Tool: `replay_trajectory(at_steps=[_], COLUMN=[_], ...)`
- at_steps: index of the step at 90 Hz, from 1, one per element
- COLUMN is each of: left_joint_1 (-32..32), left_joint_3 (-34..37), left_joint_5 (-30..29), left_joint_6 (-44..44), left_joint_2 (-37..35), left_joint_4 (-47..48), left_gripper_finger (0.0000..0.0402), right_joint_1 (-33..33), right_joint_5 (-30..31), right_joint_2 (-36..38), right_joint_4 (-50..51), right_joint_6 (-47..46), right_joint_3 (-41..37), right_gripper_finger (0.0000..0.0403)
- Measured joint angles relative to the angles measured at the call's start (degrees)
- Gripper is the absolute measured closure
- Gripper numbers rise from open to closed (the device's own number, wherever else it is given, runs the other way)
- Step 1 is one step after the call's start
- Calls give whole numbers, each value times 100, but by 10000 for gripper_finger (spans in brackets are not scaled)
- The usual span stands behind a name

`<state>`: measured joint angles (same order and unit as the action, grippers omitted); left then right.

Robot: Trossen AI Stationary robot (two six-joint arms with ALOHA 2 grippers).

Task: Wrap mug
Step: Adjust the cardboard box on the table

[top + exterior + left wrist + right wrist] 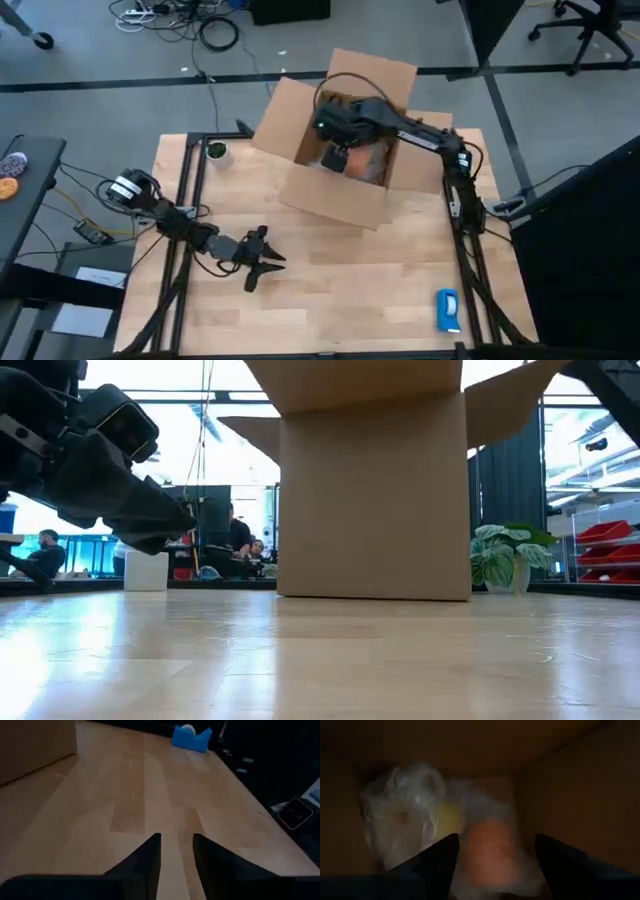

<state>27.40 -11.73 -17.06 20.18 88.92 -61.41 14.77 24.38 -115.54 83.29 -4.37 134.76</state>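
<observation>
One mug, one box, right tool spread inside.

Floor: grey smooth floor around the table, crossed by a dark line running across it.
Cables: tangle of black and white cables lying on the floor beyond the table's far side.
Chair: black wheeled office chair base at the far right corner.
Side surface: dark grey side table left of the wooden table.
Windows: bright glazed wall with dark frames across the room, strongly backlit.
Plant: green broad-leaved potted plant at the right.
Shelving: red storage bins on a rack far right.
People: seated persons in the distance.
</observation>
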Motion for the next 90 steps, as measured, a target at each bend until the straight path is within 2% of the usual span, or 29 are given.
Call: replay_trajectory(at_steps=[7, 26, 32, 47, 61, 83, 90], left_joint_1=[0, 2, 2, 2, 4, 4, 2], left_joint_3=[0, 2, 2, 2, 0, 2, 2], left_joint_5=[-4, -94, -121, -228, -258, -274, -328], left_joint_6=[0, 167, 268, 341, 400, 383, 324], left_joint_2=[0, 0, 0, 0, -2, 0, 0], left_joint_4=[-35, 5, 3, 6, 48, 89, 93], left_gripper_finger=[302, 302, 302, 302, 302, 302, 302], right_joint_1=[-119, -183, -61, 434, 1075, 2190, 2391], right_joint_5=[278, 1188, 1222, 1160, 929, 805, 486], right_joint_2=[487, 1528, 1809, 2585, 3279, 4141, 4325], right_joint_4=[-50, 431, 731, 670, 662, 618, 341], right_joint_6=[-8, -725, -1070, -1419, -1484, -1560, -1560], right_joint_3=[-269, -269, -272, -769, -1839, -3978, -4609], right_gripper_finger=[169, 195, 206, 235, 263, 303, 314])
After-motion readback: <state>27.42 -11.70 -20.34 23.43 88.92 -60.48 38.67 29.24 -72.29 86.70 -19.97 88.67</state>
